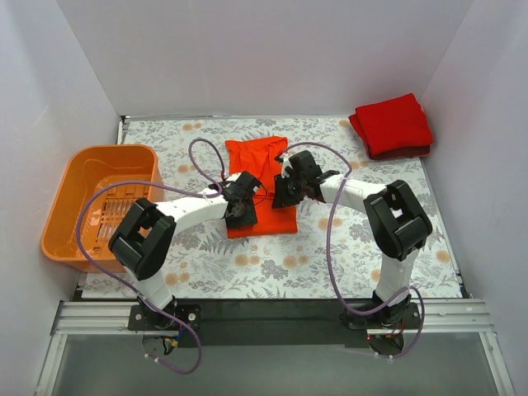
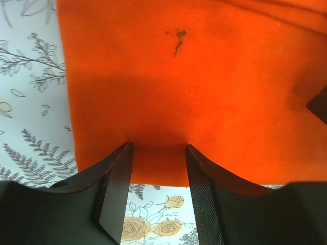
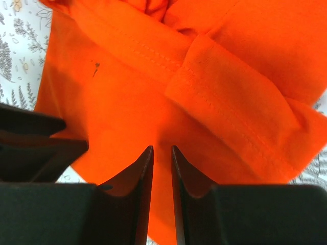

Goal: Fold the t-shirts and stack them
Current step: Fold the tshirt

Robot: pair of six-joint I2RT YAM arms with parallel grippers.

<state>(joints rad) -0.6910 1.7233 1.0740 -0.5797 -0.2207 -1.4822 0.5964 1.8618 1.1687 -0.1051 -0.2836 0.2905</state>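
A bright orange-red t-shirt (image 1: pixel 262 165) lies folded into a narrow strip in the middle of the table. A deeper red t-shirt (image 1: pixel 393 125) sits folded at the back right corner. My left gripper (image 1: pixel 242 211) hovers over the strip's near left edge, open, with only flat cloth (image 2: pixel 194 92) and tablecloth showing between its fingers (image 2: pixel 120 173). My right gripper (image 1: pixel 285 188) is over the strip's right side, where a sleeve hem (image 3: pixel 230 117) is folded across. Its jaws stand a narrow gap apart over the cloth (image 3: pixel 117 112), clamping nothing that I can see.
An orange plastic basket (image 1: pixel 62 219) stands at the left table edge. The floral tablecloth (image 1: pixel 346 247) covers the table. White walls close in the left, back and right sides. Purple cables loop above both arms.
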